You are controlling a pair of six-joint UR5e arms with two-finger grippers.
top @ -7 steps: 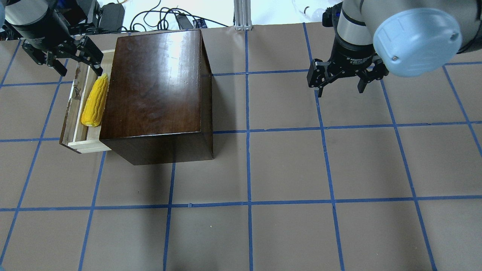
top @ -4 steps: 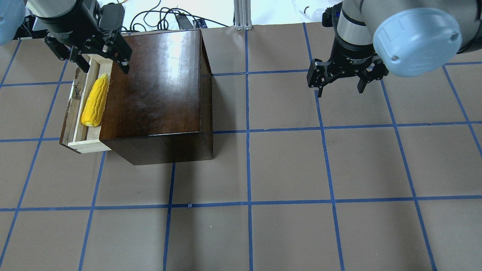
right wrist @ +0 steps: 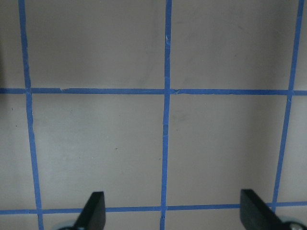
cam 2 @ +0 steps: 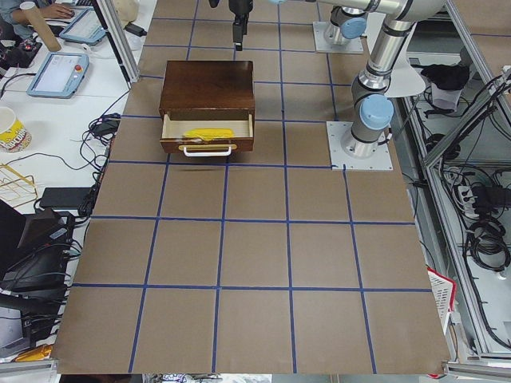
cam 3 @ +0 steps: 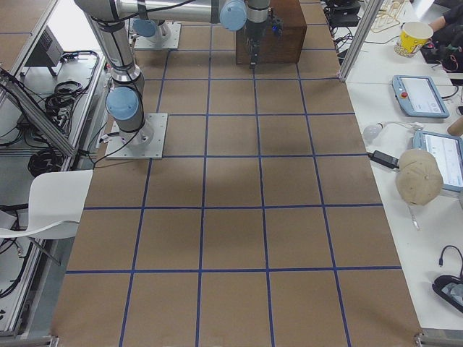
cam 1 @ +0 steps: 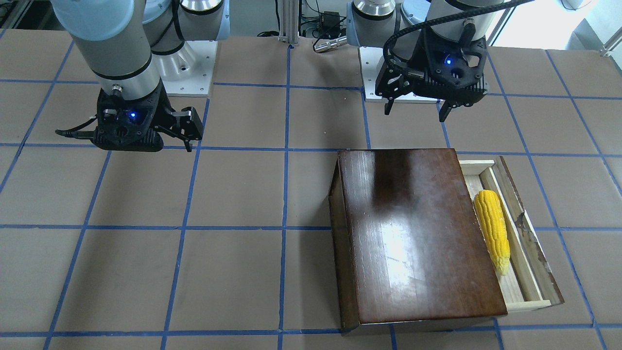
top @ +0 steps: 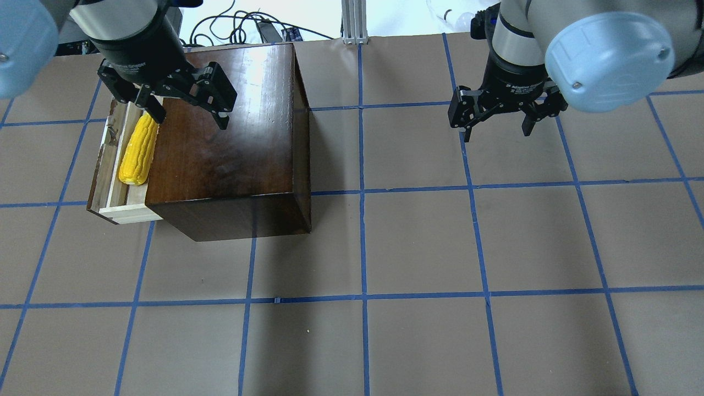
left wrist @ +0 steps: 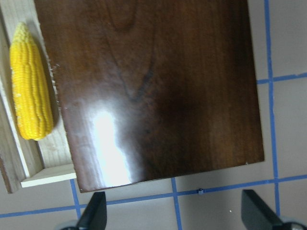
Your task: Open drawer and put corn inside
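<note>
The dark-brown wooden box (top: 231,121) stands at the table's far left, also in the front-facing view (cam 1: 413,233). Its drawer (top: 104,165) is pulled out to the left; it also shows in the front-facing view (cam 1: 527,253). The yellow corn (top: 137,148) lies inside the drawer, along its length, seen too in the front-facing view (cam 1: 493,231) and the left wrist view (left wrist: 29,88). My left gripper (top: 190,118) is open and empty, hovering above the box's far top edge next to the drawer. My right gripper (top: 498,132) is open and empty above bare table, far to the right.
The table is brown paper with a blue tape grid (top: 363,297). Cables and an aluminium post (top: 352,22) lie beyond the far edge. The drawer has a white handle (cam 2: 206,150) on its front.
My left gripper has moved right, from beyond the drawer's far end to above the box's top. The corn, the drawer and the right arm have not moved.
</note>
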